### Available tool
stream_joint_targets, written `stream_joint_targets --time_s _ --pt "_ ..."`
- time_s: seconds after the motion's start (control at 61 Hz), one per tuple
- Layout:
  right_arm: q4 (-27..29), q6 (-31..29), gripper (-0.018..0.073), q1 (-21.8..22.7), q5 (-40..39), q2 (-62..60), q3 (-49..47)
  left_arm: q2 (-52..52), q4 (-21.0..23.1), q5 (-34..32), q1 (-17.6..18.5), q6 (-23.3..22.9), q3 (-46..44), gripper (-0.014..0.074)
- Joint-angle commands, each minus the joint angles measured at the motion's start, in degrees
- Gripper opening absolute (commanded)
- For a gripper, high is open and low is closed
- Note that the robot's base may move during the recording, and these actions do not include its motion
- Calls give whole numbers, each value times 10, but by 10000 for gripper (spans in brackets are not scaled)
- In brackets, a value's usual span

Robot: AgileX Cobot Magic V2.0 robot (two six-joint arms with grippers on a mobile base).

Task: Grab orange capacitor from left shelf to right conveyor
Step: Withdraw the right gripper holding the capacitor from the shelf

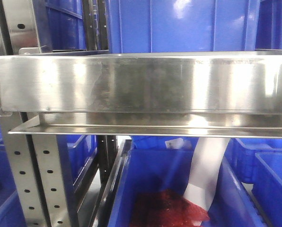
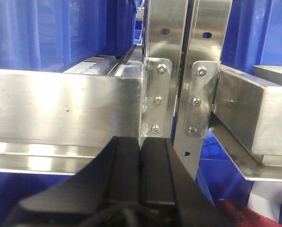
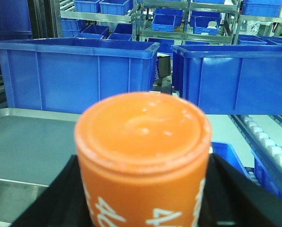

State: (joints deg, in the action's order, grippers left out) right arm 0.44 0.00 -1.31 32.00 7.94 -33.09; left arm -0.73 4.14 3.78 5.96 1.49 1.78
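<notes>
The orange capacitor fills the right wrist view, its end cap toward the camera and white "4" digits on its side. My right gripper is shut on it, a black finger on either side. It is held above a grey shelf surface. The left shelf shows as a shiny steel front lip across the front view and in the left wrist view. My left gripper is shut and empty, just below and in front of that lip. The right conveyor is partly in view.
Blue plastic bins stand behind the grey surface, and another bin is at the right. White rollers run at the far right. Perforated uprights and a blue bin with red material lie below the shelf.
</notes>
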Motion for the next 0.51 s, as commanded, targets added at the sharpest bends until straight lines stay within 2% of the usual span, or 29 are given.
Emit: stream_joint_targets --time_s 0.0,0.491 --pt "-4 -7 56 3 -49 8 -20 -6 1 -52 -1 -1 -2 -127" --pt "-4 -7 56 3 -49 8 -20 -6 1 -52 -1 -1 -2 -127"
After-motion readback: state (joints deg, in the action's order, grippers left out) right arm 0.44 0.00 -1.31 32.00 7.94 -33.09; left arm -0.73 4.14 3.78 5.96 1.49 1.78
